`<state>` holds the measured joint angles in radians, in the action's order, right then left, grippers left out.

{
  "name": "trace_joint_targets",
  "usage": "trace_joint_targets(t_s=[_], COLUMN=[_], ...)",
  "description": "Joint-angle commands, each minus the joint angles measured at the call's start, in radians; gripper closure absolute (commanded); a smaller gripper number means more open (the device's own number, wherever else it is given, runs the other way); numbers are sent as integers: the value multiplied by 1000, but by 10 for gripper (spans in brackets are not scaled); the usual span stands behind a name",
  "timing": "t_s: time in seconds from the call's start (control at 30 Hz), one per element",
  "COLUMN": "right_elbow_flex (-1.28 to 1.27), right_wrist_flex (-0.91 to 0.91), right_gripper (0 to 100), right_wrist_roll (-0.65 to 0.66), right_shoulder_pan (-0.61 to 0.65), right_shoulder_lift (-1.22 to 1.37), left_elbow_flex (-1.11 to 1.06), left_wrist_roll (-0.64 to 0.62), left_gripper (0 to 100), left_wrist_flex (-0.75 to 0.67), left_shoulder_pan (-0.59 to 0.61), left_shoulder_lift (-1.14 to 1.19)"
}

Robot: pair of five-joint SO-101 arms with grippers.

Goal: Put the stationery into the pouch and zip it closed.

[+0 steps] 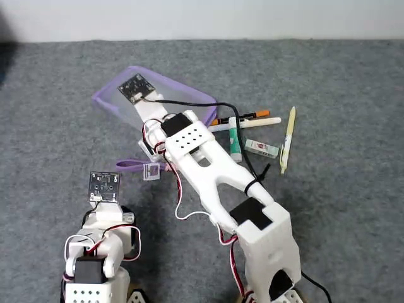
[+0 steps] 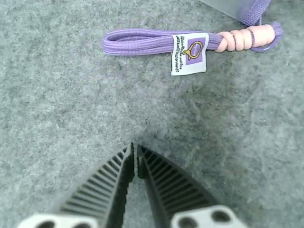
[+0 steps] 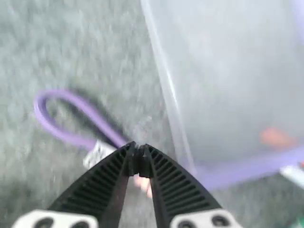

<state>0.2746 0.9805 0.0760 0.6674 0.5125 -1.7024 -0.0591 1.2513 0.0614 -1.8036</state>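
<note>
Pouch pull (image 3: 143, 183) beneath closed right gripper (image 3: 137, 156)

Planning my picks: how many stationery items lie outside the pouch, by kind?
Pens or markers: 3 (orange-tipped pen, white pen, yellow pen)
White-and-green tube: 1
Small box: 1
Total: 5, all beside the pouch
</note>
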Motion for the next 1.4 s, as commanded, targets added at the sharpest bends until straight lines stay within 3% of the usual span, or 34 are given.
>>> trace_joint_targets(t_s=[0.0, 0.3, 0.57, 0.8, 1.03, 1.17, 1.37], right_elbow_flex=[49, 49, 49, 49, 49, 49, 49], right_wrist_flex=[-84, -48, 255, 512, 656, 656, 728], right_gripper=[990, 990, 990, 990, 990, 990, 990], right_wrist_roll=[-14, -14, 0, 201, 368, 384, 384], right_shoulder_pan=[-7, 4, -4, -62, -220, -234, -156], right_shoulder_lift=[25, 143, 139, 81, 19, -59, -157], left_elbow_flex=[19, 19, 19, 19, 19, 19, 19], left_wrist_roll=[-6, -6, -6, -6, -6, -6, -6], left_gripper=[987, 987, 987, 987, 987, 987, 987], left_wrist_flex=[5, 5, 5, 5, 5, 5, 5], left_shoulder_pan=[3, 3, 3, 3, 3, 3, 3], left_shoulder_lift=[-14, -14, -14, -14, -14, -14, -14])
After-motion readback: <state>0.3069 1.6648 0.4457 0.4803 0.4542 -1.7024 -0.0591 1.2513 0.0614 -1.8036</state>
